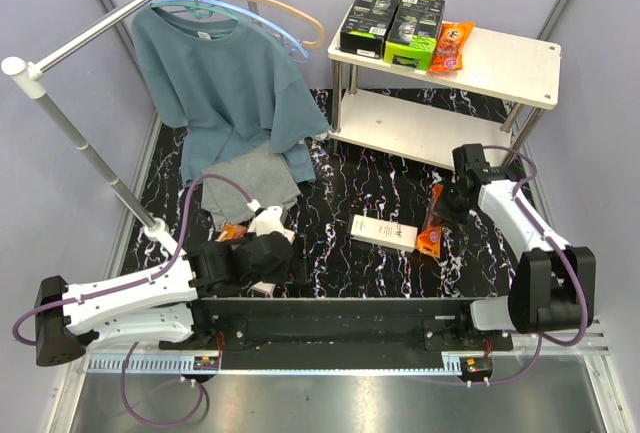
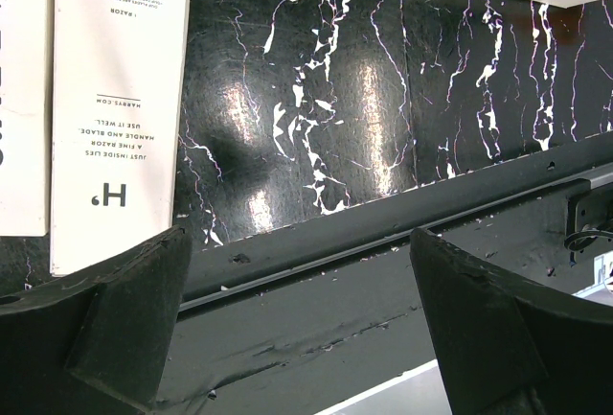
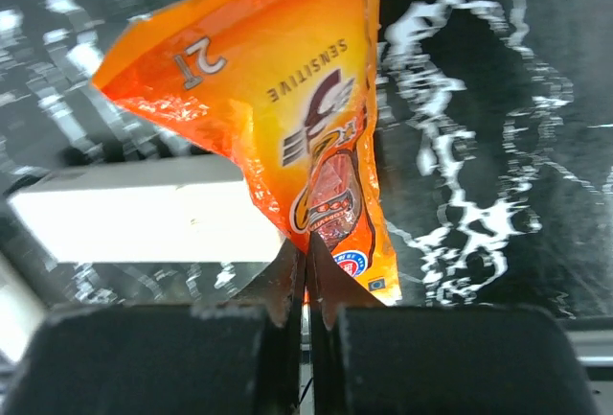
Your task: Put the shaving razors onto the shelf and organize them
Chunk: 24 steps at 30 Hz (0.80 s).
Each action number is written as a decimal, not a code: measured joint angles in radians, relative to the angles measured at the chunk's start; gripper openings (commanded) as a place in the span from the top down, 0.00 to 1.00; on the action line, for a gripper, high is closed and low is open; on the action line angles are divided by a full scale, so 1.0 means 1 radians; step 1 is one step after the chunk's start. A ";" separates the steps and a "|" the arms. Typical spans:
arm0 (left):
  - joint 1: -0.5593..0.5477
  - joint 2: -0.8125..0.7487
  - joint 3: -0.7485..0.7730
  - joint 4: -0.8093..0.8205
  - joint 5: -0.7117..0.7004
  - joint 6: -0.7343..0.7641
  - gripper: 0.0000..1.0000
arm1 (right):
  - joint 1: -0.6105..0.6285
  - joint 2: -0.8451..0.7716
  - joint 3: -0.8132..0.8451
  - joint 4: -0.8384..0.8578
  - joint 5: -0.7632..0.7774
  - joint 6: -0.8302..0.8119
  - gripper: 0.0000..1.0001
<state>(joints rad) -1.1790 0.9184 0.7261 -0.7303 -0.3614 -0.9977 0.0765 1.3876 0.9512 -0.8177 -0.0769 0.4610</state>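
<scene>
The shelf (image 1: 505, 65) stands at the back right. Its top board carries two black-and-green razor boxes (image 1: 371, 19) (image 1: 415, 31) and an orange razor pack (image 1: 452, 46). My right gripper (image 3: 308, 264) is shut on the edge of another orange razor pack (image 3: 287, 99), seen in the top view (image 1: 432, 225) over the mat in front of the shelf. A white razor box (image 1: 384, 232) lies to its left, and the right wrist view shows it too (image 3: 144, 223). My left gripper (image 2: 302, 281) is open and holds nothing, low over the table's near edge (image 1: 285, 261). A white razor box (image 2: 115, 99) lies just beyond its left finger.
A teal T-shirt (image 1: 225, 83) hangs from the metal clothes rail (image 1: 80, 133) at the back left. A folded grey cloth (image 1: 250, 178) lies below it. Another orange pack (image 1: 232, 233) and a white box (image 1: 268, 221) lie by the left arm. The shelf's lower board (image 1: 410, 128) is bare.
</scene>
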 measured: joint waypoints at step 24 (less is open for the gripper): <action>0.000 0.016 0.000 0.023 0.011 0.001 0.01 | 0.332 -0.093 0.602 -0.177 0.031 0.070 1.00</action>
<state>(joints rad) -1.1790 0.9340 0.7261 -0.7078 -0.3508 -0.9966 0.4084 1.2945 1.5528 -0.9951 -0.0456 0.5308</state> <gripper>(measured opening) 0.988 0.009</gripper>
